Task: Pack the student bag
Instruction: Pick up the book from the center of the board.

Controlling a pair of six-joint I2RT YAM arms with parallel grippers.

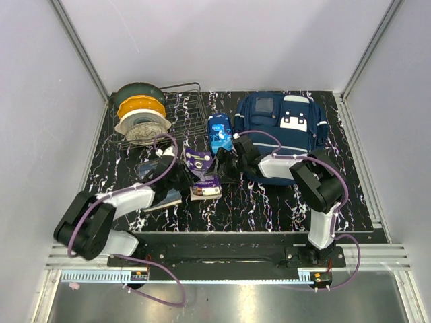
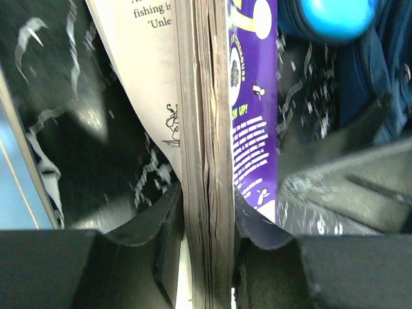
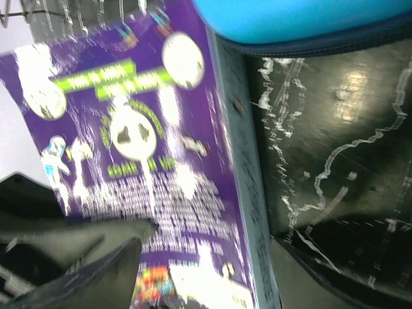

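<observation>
Left wrist view: left gripper [image 2: 207, 212] is pinched onto the page block of the purple book [image 2: 254, 96], one black finger [image 2: 161, 225] pressed to each side of the paper edge. The purple cover flares out over the finger on that side, so the grip looks to be on the pages alone (cover possibly loose).

Right wrist view: right gripper [image 3: 206, 243] stands wide, straddling the book's cover and edge. No firm contact can be made out; the picture is blurred.

Top view: both arms meet over the book at mid-table [image 1: 269, 208], left from the near left, right from the near right. A thin blue notebook [image 1: 165, 200] lies under the left forearm.

Just beyond the book lies a glossy blue pencil case [image 1: 220, 134]. Farther back and to the right, the student bag [image 1: 283, 121] lies flat on the table, front pockets up, apart from the book. Whether its main opening is unzipped cannot be told from above. At the far left, plates and bowls stand in a wire dish rack [image 1: 185, 108].

Step in hand, as judged: securing the book for packing. Nothing looks packed yet.

Next move calls for a grip that takes the cover as well as the pages, a lift clear of the pencil case, then a carry back-right to the bag's mouth. The right arm would likely have to hold that opening apart.
</observation>
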